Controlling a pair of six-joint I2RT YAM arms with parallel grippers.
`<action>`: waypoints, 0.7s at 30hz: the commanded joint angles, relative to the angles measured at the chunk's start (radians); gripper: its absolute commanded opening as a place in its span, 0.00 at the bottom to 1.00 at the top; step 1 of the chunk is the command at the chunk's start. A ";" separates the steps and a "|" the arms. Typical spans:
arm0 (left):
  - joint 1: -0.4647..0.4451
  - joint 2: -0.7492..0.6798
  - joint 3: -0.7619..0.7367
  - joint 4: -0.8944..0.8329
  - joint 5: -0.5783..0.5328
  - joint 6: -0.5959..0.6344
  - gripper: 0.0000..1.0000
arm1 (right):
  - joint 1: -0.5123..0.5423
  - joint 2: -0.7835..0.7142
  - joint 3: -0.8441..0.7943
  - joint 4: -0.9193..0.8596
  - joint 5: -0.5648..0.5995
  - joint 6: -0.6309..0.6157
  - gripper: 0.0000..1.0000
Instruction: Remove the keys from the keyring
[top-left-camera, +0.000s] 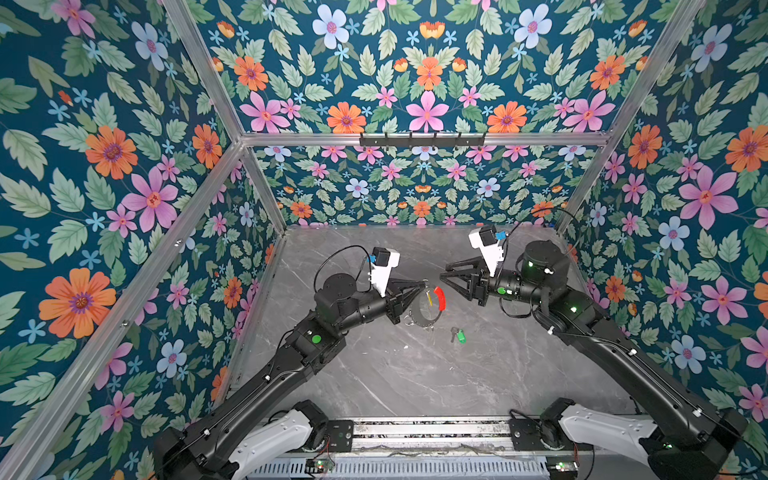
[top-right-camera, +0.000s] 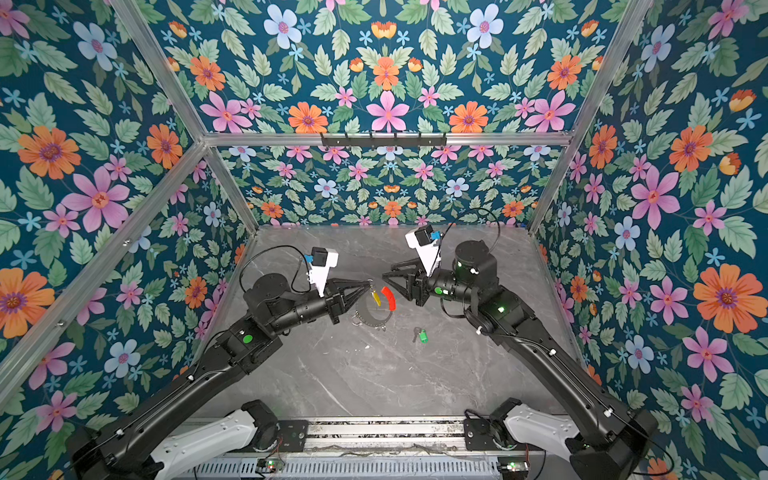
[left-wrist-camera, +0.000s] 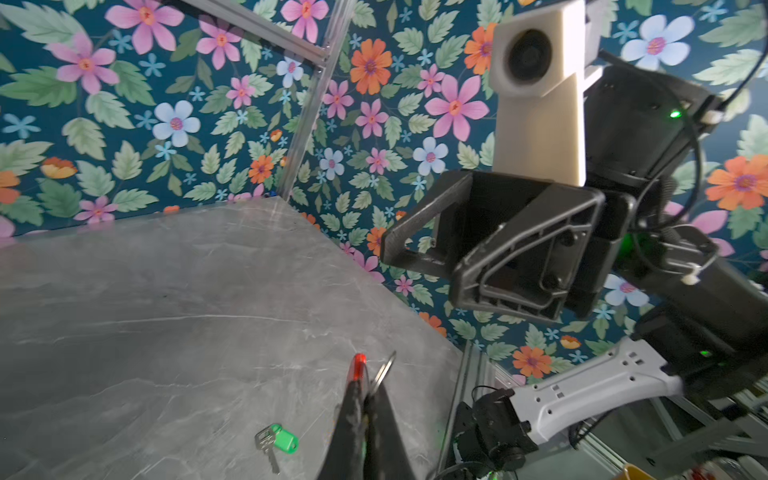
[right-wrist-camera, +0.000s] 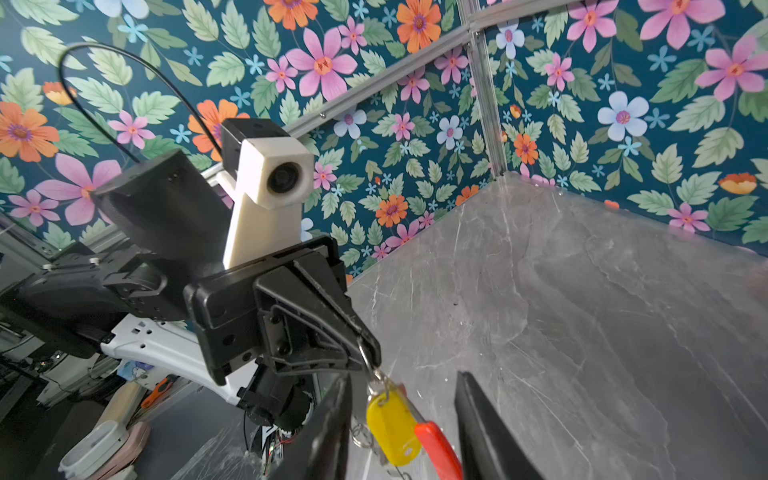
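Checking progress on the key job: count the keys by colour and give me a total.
Yellow key: 1, on the keyring
Green key: 1, loose on the table
Total: 2 keys

**One key off, one on the loop**

Green-headed key (top-left-camera: 458, 335) flat on the table (top-left-camera: 374, 374), well apart from the keyring (top-left-camera: 439, 298). Thin grey wire loop raised on edge, red sleeve along one arc, small silver rings dangling. Yellow-headed key (right-wrist-camera: 392, 424) hanging just beside the sleeve.
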 joint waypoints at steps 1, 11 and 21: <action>-0.005 -0.012 0.008 -0.050 -0.074 0.034 0.00 | 0.002 0.054 0.051 -0.102 -0.116 -0.064 0.40; -0.006 -0.012 0.016 -0.063 -0.078 0.043 0.00 | 0.039 0.150 0.128 -0.163 -0.123 -0.110 0.27; -0.006 -0.011 0.016 -0.063 -0.061 0.046 0.00 | 0.069 0.192 0.170 -0.188 -0.059 -0.145 0.33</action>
